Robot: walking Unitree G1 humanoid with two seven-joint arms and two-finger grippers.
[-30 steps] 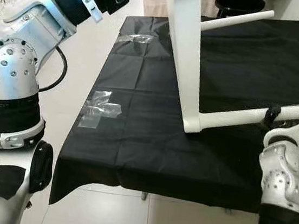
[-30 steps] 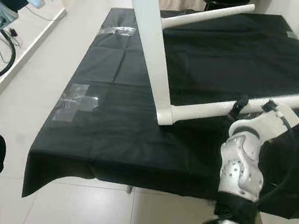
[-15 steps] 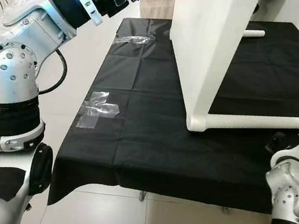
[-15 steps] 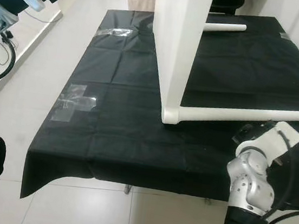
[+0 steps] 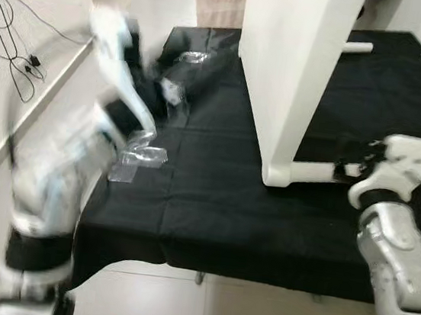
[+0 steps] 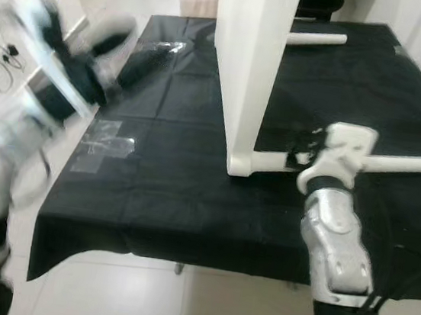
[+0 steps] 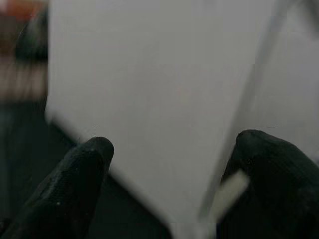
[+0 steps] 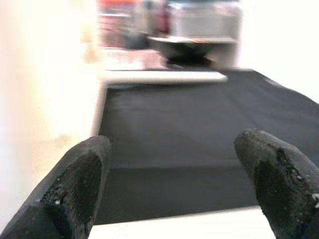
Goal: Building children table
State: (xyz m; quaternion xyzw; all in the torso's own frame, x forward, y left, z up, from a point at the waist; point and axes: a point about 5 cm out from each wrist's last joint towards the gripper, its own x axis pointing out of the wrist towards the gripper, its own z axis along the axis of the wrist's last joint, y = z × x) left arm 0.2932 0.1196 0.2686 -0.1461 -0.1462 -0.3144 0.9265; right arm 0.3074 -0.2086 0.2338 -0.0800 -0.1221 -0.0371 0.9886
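Standing on its side on the black-draped bench [image 5: 190, 201], the white children's table [image 5: 294, 68] already carries legs; my right gripper [image 8: 174, 199] hovers above one leg [image 6: 394, 162], fingers apart, left gripper [image 7: 169, 184] spread nearby.

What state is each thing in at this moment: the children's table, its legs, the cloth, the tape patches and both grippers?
white tabletop: standing on edge on the cloth.
near leg: horizontal, attached at the tabletop's lower corner.
far leg: horizontal, sticking out behind the tabletop.
black cloth: spread flat, front edge hanging.
tape patches: stuck on the cloth, crinkled.
left gripper: open, facing the tabletop, arm motion-blurred.
right gripper: open, at the near leg.
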